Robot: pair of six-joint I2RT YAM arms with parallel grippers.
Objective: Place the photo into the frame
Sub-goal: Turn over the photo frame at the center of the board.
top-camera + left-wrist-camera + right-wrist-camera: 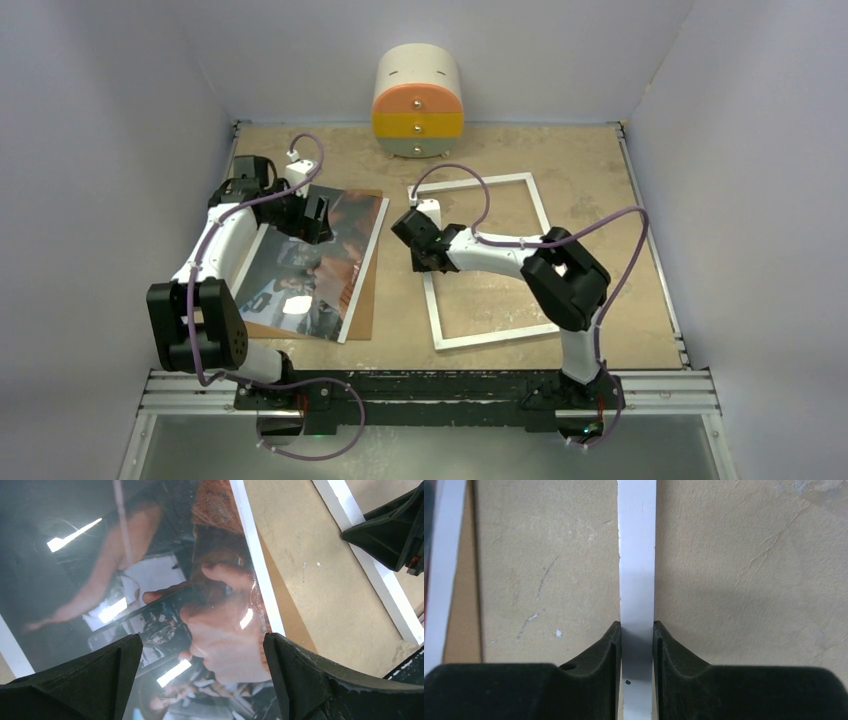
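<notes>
Frame (495,335) flat on the surface (590,180), right pincer (637,630) clamped on its thin left rail; left pincer (200,640) gaping over the photo (310,260) alongside. Lifting by one rail could twist or drop it.

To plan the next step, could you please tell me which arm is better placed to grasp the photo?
Left: the left hand hangs open over the photo, near its edge, while the right hand pinches a rail of the frame.
</notes>
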